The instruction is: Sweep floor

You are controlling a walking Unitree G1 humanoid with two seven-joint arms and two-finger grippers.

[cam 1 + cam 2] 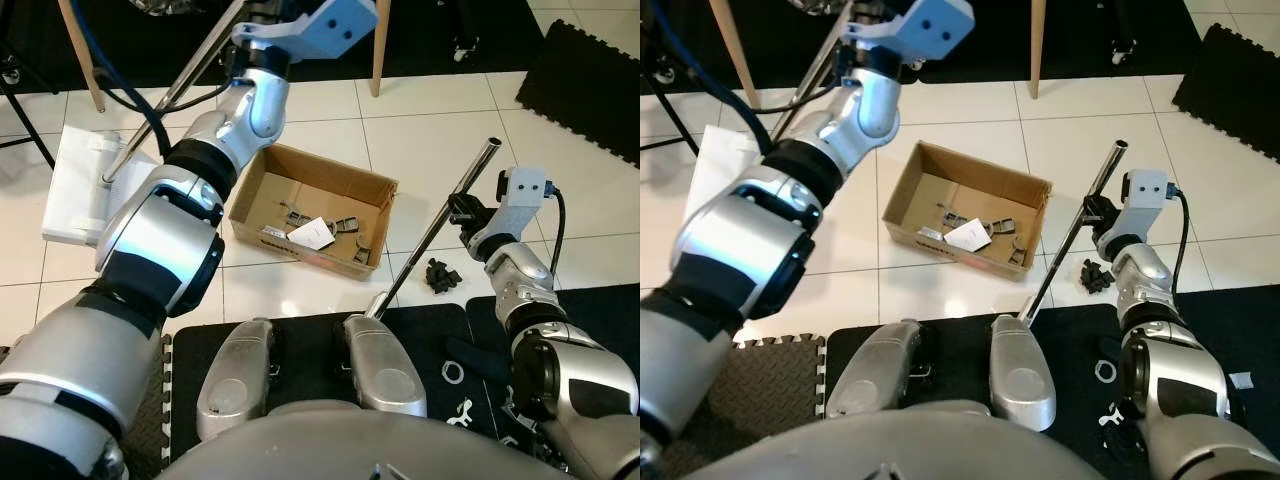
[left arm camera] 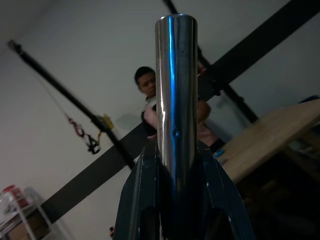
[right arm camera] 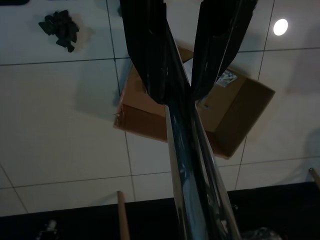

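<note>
Tile floor (image 1: 440,130) w/ cardboard box (image 1: 312,205), black debris (image 1: 441,274).

A polished metal tube (image 2: 176,95) is seen end-on along its length, rising between the two dark fingers (image 2: 137,200) of the left gripper (image 2: 175,200), which are pressed against its sides. Pale ceiling and wall are reflected as a bright streak down the tube. Behind it, a person (image 2: 150,107) is partly hidden by the tube. A light wooden tabletop (image 2: 272,140) is seen beside the person. Two dark bars (image 2: 280,40) are crossed against the white background, and a thin black pole (image 2: 55,85) carries what may be red-and-black straps (image 2: 85,137), too small to be told for certain.
</note>
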